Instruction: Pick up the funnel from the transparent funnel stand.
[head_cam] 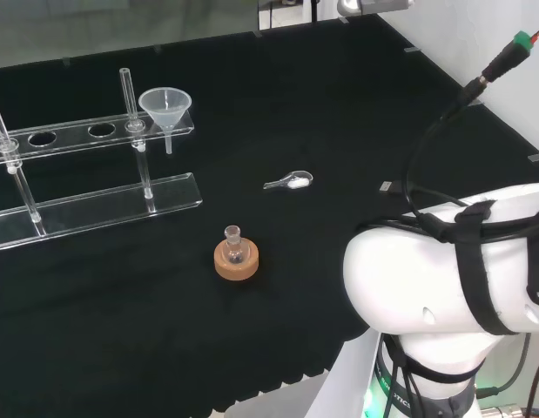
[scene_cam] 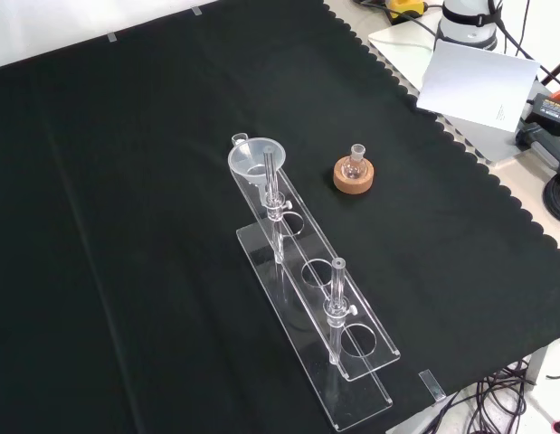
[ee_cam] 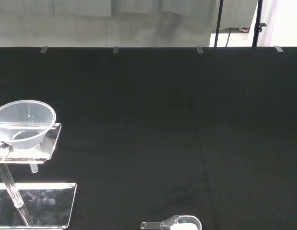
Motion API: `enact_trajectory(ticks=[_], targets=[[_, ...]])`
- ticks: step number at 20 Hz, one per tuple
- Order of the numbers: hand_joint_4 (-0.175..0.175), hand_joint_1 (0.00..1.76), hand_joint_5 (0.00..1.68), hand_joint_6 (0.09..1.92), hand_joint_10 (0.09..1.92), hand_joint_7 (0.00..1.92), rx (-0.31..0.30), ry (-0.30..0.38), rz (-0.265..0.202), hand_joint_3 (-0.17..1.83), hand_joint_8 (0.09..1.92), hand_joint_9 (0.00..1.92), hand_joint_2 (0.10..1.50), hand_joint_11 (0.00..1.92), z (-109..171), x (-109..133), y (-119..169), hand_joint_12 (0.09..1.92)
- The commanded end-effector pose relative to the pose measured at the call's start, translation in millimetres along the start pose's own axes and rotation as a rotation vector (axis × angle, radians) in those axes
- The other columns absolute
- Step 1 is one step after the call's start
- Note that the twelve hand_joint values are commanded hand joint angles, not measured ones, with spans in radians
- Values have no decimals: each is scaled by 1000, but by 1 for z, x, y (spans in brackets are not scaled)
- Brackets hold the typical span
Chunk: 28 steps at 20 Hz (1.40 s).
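Funnel (head_cam: 165, 108): clear cone seated in the end hole of the transparent funnel stand (head_cam: 95, 202), upper left of the head view; centre of the front view, at the stand's far end; its spout hangs through the top shelf.
Handling: looks like thin clear plastic, so probably light, stiff, smooth and slippery; likely to tip if nudged sideways.
Where to hold: I would take it at the cone's rim or outer wall and lift straight up until the spout clears the hole.
Funnel contents: appears empty.
Stand: remaining holes open; two upright rods carry the shelf.
Small flask (head_cam: 233, 247): sits on a cork ring (head_cam: 237, 262), lower centre of the head view; contents unclear.
Scoop (head_cam: 289, 182): lies on the black-clothed counter (head_cam: 339, 104), holding something white.
Fingers: cannot tell their state.
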<state>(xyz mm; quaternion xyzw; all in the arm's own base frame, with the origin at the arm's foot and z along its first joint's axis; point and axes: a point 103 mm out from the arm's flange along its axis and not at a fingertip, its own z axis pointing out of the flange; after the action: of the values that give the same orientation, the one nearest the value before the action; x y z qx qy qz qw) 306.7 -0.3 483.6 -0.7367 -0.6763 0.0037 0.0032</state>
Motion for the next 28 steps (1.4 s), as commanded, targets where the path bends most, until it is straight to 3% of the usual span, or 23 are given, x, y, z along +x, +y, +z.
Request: enact_trajectory(ticks=[1, 4, 8, 18, 21, 26, 28], targets=[[73, 333, 0, 87, 87, 0, -9, -1, 3, 294, 87, 0, 449, 0, -1, 0, 1, 508], [56, 356, 0, 87, 87, 0, -25, -3, -1, 113, 87, 0, 558, 0, -2, 2, 6, 494], [41, 377, 0, 87, 87, 0, -9, 2, -24, 53, 87, 0, 599, 0, -1, 0, 17, 578], [21, 500, 0, 87, 87, 0, 172, -66, -121, 40, 87, 0, 606, 0, 7, 32, 58, 605], [50, 530, 0, 87, 87, 1, 217, -74, -143, 27, 87, 0, 613, 0, 10, 46, 71, 453], [42, 553, 0, 87, 87, 17, 320, -108, -185, 17, 87, 0, 621, 0, 19, 76, 93, 325], [37, 565, 0, 87, 87, 6, 317, -43, -211, 16, 87, 0, 622, 0, 22, 77, 98, 312]])
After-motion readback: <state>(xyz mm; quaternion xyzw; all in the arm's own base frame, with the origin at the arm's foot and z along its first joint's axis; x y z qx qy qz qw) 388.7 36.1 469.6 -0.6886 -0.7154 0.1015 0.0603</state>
